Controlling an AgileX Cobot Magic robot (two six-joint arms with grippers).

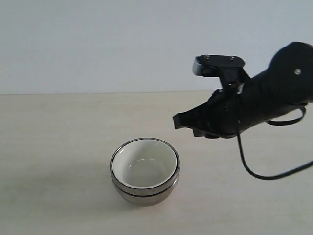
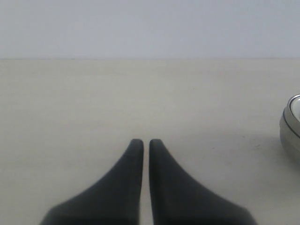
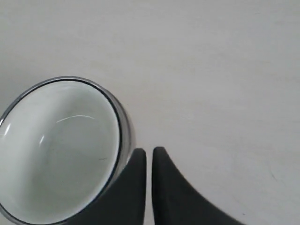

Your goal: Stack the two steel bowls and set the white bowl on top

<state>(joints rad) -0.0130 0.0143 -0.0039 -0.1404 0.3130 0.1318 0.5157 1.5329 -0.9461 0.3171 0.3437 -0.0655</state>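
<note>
a pale bench (image 1: 58, 147) is carrying a single stack of bowls near its middle. the steel bowls (image 1: 146, 192) are sitting nested one inside the other, with a dark seam showing between their rims. the white bowl (image 1: 144, 169) is resting upright inside the upper steel one, its rim about level with theirs. the right pincer (image 1: 177, 121) is hovering above the bench, just right of the stack and apart from it, black fingers pressed together. the left pincer (image 2: 146, 142) is hanging over bare bench, also pressed together, with only the stack's edge showing in its camera.
</note>
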